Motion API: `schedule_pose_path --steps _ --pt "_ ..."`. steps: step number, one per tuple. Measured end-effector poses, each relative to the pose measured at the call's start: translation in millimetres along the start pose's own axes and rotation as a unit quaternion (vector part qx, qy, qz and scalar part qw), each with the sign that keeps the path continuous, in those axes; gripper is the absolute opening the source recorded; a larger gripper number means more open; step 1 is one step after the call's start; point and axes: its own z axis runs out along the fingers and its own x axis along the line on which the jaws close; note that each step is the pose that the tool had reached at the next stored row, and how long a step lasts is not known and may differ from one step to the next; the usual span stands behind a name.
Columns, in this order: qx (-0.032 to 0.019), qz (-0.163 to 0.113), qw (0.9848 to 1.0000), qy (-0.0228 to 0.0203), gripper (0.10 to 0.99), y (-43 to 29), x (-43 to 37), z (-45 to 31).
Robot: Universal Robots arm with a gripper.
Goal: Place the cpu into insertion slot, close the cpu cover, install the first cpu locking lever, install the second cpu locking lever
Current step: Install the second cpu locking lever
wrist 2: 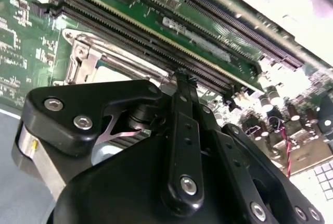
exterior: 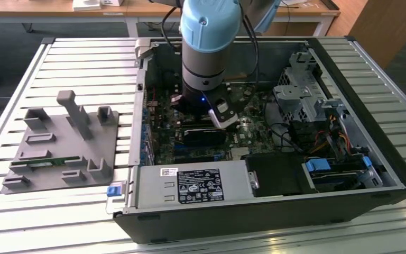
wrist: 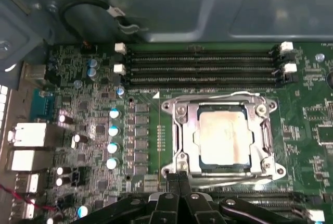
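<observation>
In the first wrist view the cpu (wrist: 223, 135), a pale silvery-beige square, lies in the insertion slot (wrist: 278, 170) on the green board. The cpu cover (wrist: 190, 133), a silver frame, lies flat over it, and the chip shows through its central opening. A thin wire lever runs along the slot's far edge (wrist: 229, 95) and another along its near edge (wrist: 229, 186). My gripper (wrist: 179, 178) is shut, fingertips together with nothing seen between them, just at the near edge of the slot. The second wrist view shows the gripper (wrist 2: 182, 78) beside the cover (wrist 2: 96, 57). In the exterior view the gripper (exterior: 224, 124) reaches down inside the case.
Black memory slots (wrist: 203, 67) run just beyond the socket, with capacitors (wrist: 113, 130) to one side. Inside the open case, a black graphics card (exterior: 203, 136), a power supply (exterior: 192, 185) and a drive cage (exterior: 305, 100) surround the arm. A grey fixture (exterior: 62, 143) stands on the slatted table at the exterior view's left.
</observation>
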Motion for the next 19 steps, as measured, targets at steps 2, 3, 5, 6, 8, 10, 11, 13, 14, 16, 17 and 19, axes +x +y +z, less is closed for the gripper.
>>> schedule_pose_path --steps 2,3,5,6,8,10,11,13,14,16,17,19 --pt "-0.0048 0.000 1.0000 0.0002 0.106 -0.3 0.0 1.1" --pt "-0.0064 0.000 1.0000 0.0004 0.106 -0.6 0.1 1.6" --pt "-0.0104 0.000 0.9999 0.0005 0.106 -0.8 0.0 2.7" --pt "-0.0125 0.000 0.9999 0.0004 0.106 -0.9 0.0 3.2" --pt "-0.0175 0.000 0.9998 0.0006 0.106 -1.0 0.0 3.6" --pt "-0.0216 0.000 0.9998 0.0007 0.106 -1.1 0.3 4.0" --pt "-0.0232 0.000 0.9997 0.0008 0.106 -1.2 0.7 4.1" --pt "-0.0256 0.000 0.9997 0.0009 0.106 -1.3 2.2 4.4" --pt "-0.0265 0.000 0.9996 0.0009 0.106 -1.4 3.4 4.5" --pt "-0.0278 0.000 0.9996 0.0009 0.106 -1.6 5.7 5.1" --pt "-0.0282 0.000 0.9996 0.0010 0.106 -1.7 6.9 5.3" --pt "-0.0284 0.000 0.9996 0.0010 0.106 -2.0 7.5 6.1"
